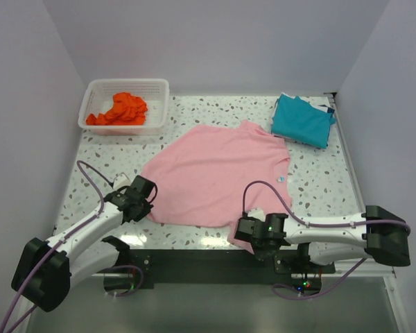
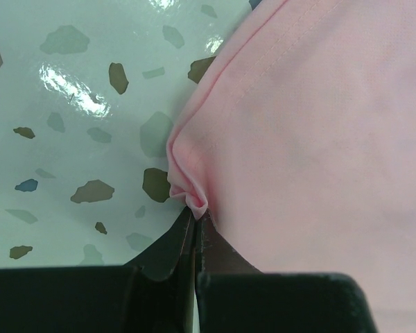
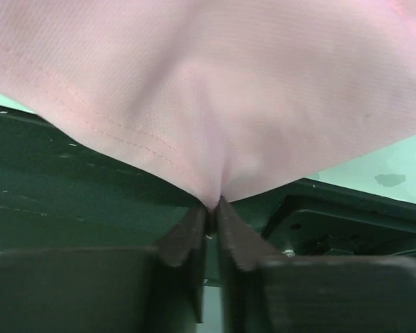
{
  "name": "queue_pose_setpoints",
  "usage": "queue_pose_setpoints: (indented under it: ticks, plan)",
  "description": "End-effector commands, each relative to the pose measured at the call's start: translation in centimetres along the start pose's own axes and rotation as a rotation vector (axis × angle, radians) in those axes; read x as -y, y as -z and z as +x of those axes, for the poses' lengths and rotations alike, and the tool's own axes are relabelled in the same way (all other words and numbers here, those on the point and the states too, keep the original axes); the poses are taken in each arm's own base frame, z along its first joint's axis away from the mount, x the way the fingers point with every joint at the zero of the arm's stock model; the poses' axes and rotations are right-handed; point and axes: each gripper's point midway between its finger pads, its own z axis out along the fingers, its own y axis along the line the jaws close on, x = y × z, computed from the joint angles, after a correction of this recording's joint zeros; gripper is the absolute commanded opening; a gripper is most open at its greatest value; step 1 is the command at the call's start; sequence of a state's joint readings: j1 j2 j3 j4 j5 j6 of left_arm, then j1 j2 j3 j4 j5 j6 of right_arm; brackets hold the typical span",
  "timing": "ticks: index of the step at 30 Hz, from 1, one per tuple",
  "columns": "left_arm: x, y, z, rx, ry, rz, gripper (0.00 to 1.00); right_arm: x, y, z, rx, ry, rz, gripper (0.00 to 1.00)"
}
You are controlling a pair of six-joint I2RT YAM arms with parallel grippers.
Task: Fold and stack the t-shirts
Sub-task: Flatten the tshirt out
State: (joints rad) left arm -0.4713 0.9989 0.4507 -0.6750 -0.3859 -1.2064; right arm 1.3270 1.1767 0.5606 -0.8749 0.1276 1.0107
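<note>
1. Upper left of the top view: white mesh basket (image 1: 97,91) at the table's far-left corner, orange-red t-shirt (image 1: 122,109) bunched up inside it.
2. Lower left: my left gripper (image 1: 148,197) sits at the pink t-shirt's left edge. In the left wrist view, my left gripper (image 2: 196,216) has its jaws clenched on a small pucker of the hem; cloth gathers into a fold right at the tips.
3. Centre: pink t-shirt (image 1: 215,173) lies spread mostly flat on the speckled table (image 1: 319,177) and takes up the middle of the frame. Left wrist view: pink cloth (image 2: 319,139) fills the right side, glossy tabletop (image 2: 76,104) the left.
4. Lower centre-right: my right gripper (image 1: 244,230) is at the shirt's near corner, by the table's dark front strip. In the right wrist view, my right gripper (image 3: 213,208) has its jaws pinched together on the hem, and the pink fabric (image 3: 208,90) spreads up and out from the tips, w/ the dark strip behind it.
5. Upper right: teal blue t-shirt (image 1: 302,119) lies folded near the far-right corner, just beside the pink one's far edge; can't tell if they touch.
</note>
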Motion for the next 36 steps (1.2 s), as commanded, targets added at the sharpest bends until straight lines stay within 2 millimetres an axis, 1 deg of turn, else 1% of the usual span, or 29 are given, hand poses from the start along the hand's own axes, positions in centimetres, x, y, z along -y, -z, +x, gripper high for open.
queue_pose_setpoints:
  ticks: [1, 4, 5, 6, 8, 9, 11, 12, 14, 15, 16, 17, 18, 19, 20, 21, 22, 23, 24, 25, 26, 27, 28, 29, 30, 32, 33, 35, 36]
  plan:
    - [0.2, 0.3, -0.6, 0.02, -0.004, 0.008, 0.0, 1.1, -1.5, 0.4, 0.002, -0.059, 0.023, 0.07]
    - [0.3, 0.4, -0.7, 0.022, -0.005, 0.01, 0.0, 1.4, -1.5, -0.1, 0.013, -0.086, 0.012, 0.0]
    - [0.3, 0.4, -0.7, 0.02, -0.007, 0.01, 0.0, 1.5, -1.4, -0.2, 0.016, -0.09, 0.017, 0.0]
    - [0.4, 0.5, -0.8, 0.022, -0.008, 0.014, 0.0, 1.5, -1.2, -0.7, 0.034, -0.097, 0.015, 0.0]
    - [0.6, 0.6, -1.0, 0.025, -0.014, 0.02, 0.0, 2.3, -0.3, -2.2, 0.092, -0.105, 0.041, 0.0]
    - [1.2, 0.8, -1.3, 0.035, -0.016, 0.04, 0.0, 2.3, 0.2, -2.9, 0.113, -0.112, 0.037, 0.0]
    - [2.0, 1.0, -1.9, 0.05, -0.044, 0.069, 0.0, 2.3, 1.7, -5.6, 0.173, -0.128, 0.007, 0.0]
    - [3.0, 1.5, -2.6, 0.066, -0.041, 0.1, 0.0, 2.2, 2.7, -7.1, 0.202, -0.141, -0.011, 0.0]
    - [4.0, 2.1, -3.5, 0.092, -0.063, 0.126, 0.0, 4.0, 3.9, -10.3, 0.275, -0.17, 0.013, 0.0]
    - [5.0, 2.8, -4.5, 0.113, -0.055, 0.149, 0.0, 4.1, 5.5, -12.6, 0.333, -0.191, 0.01, 0.0]
    - [5.6, 3.3, -5.0, 0.126, -0.053, 0.162, 0.0, 5.1, 6.5, -14.3, 0.375, -0.207, 0.027, 0.0]
    - [6.0, 3.5, -5.5, 0.141, -0.065, 0.162, 0.0, 5.3, 7.6, -16.5, 0.444, -0.228, 0.022, 0.0]
    - [7.3, 4.5, -6.7, 0.161, -0.056, 0.191, 0.0, 5.7, 9.7, -19.0, 0.532, -0.259, 0.02, 0.0]
    - [7.9, 4.9, -7.2, 0.173, -0.055, 0.2, 0.0, 7.1, 10.6, -20.9, 0.574, -0.288, 0.034, 0.0]
    - [8.4, 5.1, -7.8, 0.186, -0.062, 0.197, 0.0, 7.4, 11.8, -22.9, 0.631, -0.31, 0.011, 0.0]
    - [9.7, 6.2, -9.1, 0.21, -0.05, 0.226, 0.0, 7.8, 13.8, -24.8, 0.685, -0.328, -0.008, 0.0]
    - [10.3, 6.7, -9.7, 0.224, -0.053, 0.233, 0.0, 9.3, 14.0, -25.9, 0.68, -0.344, 0.02, 0.0]
    - [10.7, 6.8, -10.3, 0.235, -0.055, 0.22, 0.0, 10.0, 14.7, -26.6, 0.689, -0.352, 0.038, 0.0]
    - [11.8, 8.1, -11.5, 0.255, -0.041, 0.24, 0.0, 10.5, 16.7, -28.1, 0.735, -0.363, 0.038, 0.0]
    - [12.2, 8.7, -12.3, 0.275, -0.034, 0.242, 0.0, 11.6, 17.1, -28.8, 0.74, -0.372, 0.055, 0.0]
    - [12.7, 9.1, -12.9, 0.286, -0.03, 0.241, 0.0, 12.1, 17.9, -29.5, 0.756, -0.376, 0.054, 0.0]
    - [13.8, 10.6, -14.2, 0.312, -0.006, 0.272, 0.0, 12.6, 20.1, -30.5, 0.802, -0.384, 0.05, 0.0]
    - [14.2, 11.3, -14.9, 0.328, 0.003, 0.284, 0.0, 13.7, 20.8, -31.0, 0.815, -0.394, 0.074, 0.0]
    - [14.7, 12.1, -15.5, 0.338, 0.012, 0.304, 0.0, 14.1, 21.7, -31.2, 0.825, -0.394, 0.086, 0.0]
    - [16.0, 13.9, -16.8, 0.369, 0.013, 0.36, 0.0, 14.7, 24.3, -32.0, 0.881, -0.399, 0.094, 0.0]
    - [17.0, 15.7, -18.2, 0.398, 0.023, 0.395, 0.0, 15.5, 26.4, -32.1, 0.911, -0.396, 0.122, 0.0]
    - [17.7, 17.7, -19.5, 0.424, 0.035, 0.429, 0.0, 16.0, 29.1, -32.4, 0.968, -0.399, 0.131, 0.0]
    - [18.2, 19.8, -20.8, 0.454, 0.033, 0.454, 0.0, 16.7, 31.4, -32.0, 1.003, -0.391, 0.156, 0.0]
    - [18.6, 21.8, -21.9, 0.481, 0.044, 0.492, 0.0, 17.0, 34.0, -31.9, 1.059, -0.401, 0.159, 0.0]
